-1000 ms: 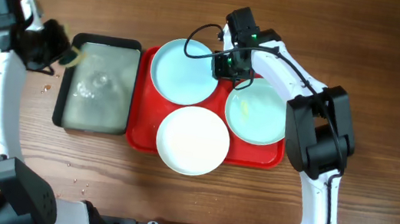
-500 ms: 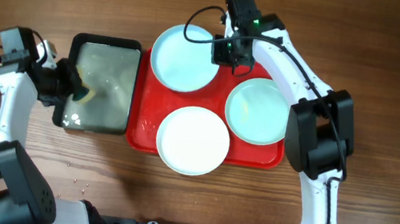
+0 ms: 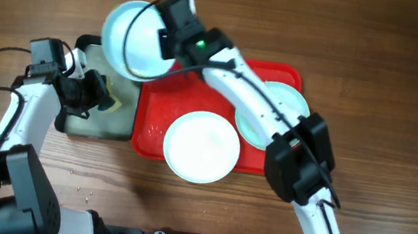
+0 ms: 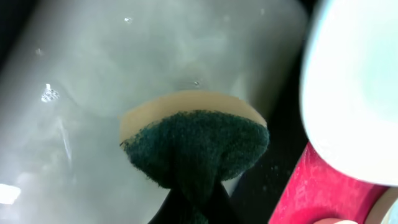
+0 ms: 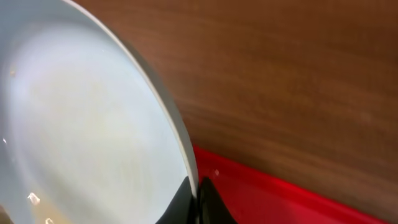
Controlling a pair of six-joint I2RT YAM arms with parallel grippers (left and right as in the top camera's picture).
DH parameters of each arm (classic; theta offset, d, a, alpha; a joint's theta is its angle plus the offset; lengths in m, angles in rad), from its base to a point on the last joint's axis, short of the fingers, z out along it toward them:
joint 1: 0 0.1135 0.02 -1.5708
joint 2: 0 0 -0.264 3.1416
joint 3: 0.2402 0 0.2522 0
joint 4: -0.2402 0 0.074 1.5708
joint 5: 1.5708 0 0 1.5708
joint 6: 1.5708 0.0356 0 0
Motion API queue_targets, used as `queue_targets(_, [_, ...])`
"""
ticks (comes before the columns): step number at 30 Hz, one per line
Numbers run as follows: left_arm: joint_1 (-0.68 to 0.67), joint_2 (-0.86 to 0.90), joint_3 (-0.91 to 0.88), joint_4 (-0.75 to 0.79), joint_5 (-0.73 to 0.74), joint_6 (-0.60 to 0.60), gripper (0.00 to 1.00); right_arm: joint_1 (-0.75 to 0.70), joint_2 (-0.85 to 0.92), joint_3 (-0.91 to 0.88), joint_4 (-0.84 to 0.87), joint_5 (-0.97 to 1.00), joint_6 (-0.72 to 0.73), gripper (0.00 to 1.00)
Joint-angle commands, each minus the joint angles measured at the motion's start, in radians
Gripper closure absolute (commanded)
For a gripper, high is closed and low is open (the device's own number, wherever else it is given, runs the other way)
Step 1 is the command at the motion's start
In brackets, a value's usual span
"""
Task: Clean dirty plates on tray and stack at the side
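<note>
My right gripper point(image 3: 169, 37) is shut on the rim of a pale turquoise plate point(image 3: 133, 38) and holds it raised and tilted above the far edge of the black-rimmed tray. In the right wrist view the jaws point(image 5: 199, 190) pinch the plate's edge point(image 5: 81, 124). A white plate point(image 3: 201, 146) lies at the front of the red tray point(image 3: 157, 114). A second turquoise plate point(image 3: 283, 110) lies at its right, partly hidden by my right arm. My left gripper point(image 3: 103, 95) is shut on a green-and-yellow sponge point(image 4: 193, 146) over the black-rimmed tray.
The black-rimmed tray point(image 3: 71, 119) holds cloudy water point(image 4: 93, 81) and stands left of the red tray. The raised plate's edge point(image 4: 360, 81) hangs close to the right of the sponge. Brown wooden table point(image 3: 406, 94) lies all around.
My right gripper has lifted the turquoise plate off the back left of the red tray and carried it left, above the black tray. My left gripper moved right with the sponge.
</note>
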Motion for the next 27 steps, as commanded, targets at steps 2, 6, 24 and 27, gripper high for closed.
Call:
queue_targets(2, [-0.011, 0.006, -0.015, 0.000, -0.021, 0.020, 0.96, 0.041, -0.004, 0.026, 0.060, 0.169, -0.122, 0.96])
queue_targets(6, [-0.011, 0.006, -0.016, 0.001, -0.021, 0.019, 0.96, 0.066, -0.004, 0.026, 0.126, 0.177, -0.246, 0.96])
queue_targets(24, [-0.011, 0.006, -0.016, 0.006, -0.021, 0.020, 0.95, 0.158, -0.004, 0.026, 0.448, 0.324, -0.844, 0.96])
queue_targets(27, [-0.011, 0.006, -0.016, 0.008, -0.021, 0.020, 0.95, 0.182, -0.004, 0.026, 0.489, 0.358, -0.946, 0.96])
